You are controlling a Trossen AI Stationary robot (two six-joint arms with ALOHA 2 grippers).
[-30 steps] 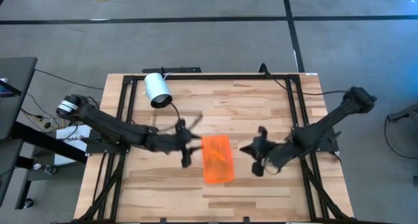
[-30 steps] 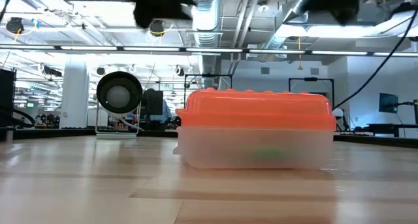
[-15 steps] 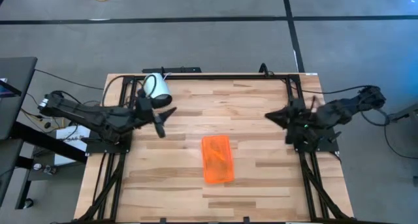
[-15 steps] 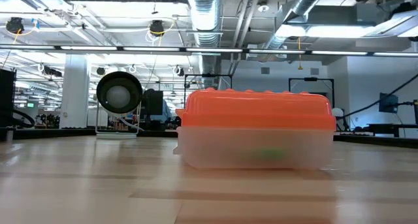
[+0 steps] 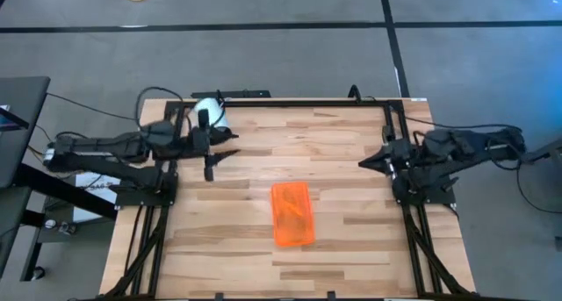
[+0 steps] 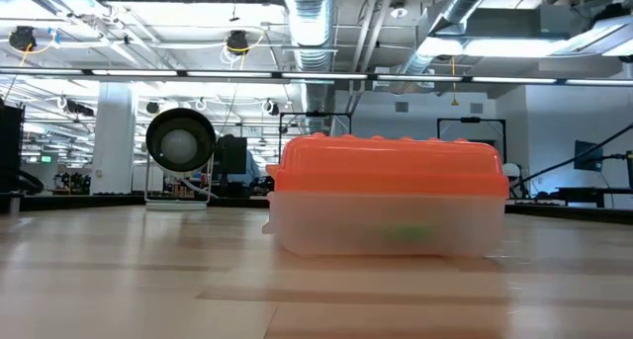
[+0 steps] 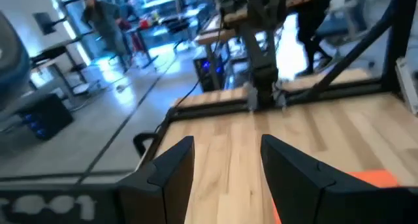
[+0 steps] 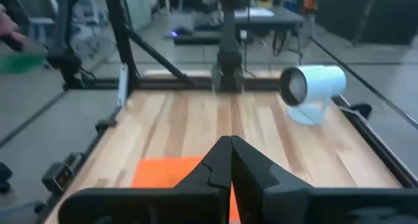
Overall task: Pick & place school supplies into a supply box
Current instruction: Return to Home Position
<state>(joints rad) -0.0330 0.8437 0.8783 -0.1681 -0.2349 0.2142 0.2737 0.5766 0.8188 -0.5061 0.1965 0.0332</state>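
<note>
The supply box (image 5: 292, 213) lies on the wooden table (image 5: 342, 152) a little off its middle, between the two arms and well apart from both. Its long side runs across the line between them. Its orange ribbed lid (image 6: 388, 167) sits level on the clear lower shell and is closed. Through the cloudy wall the low view shows only a green item (image 6: 406, 233) near the floor of the box, and the rest of the contents cannot be made out. No pens, pencils or markers lie loose on the boards. A white cylinder (image 5: 211, 111) is held sideways on a stand near the table corner by the left arm. The left gripper (image 5: 219, 156) hovers just beside that cylinder, at the table's left edge, on a folded arm. Its fingers (image 7: 171, 168) are spread apart with nothing between them, and an edge of the orange lid shows past them. The right gripper (image 5: 373, 159) is at the opposite edge, on an arm also folded close to its base. Its two fingers (image 8: 219, 162) are pressed together on nothing and aim across the table toward the left arm.
</note>
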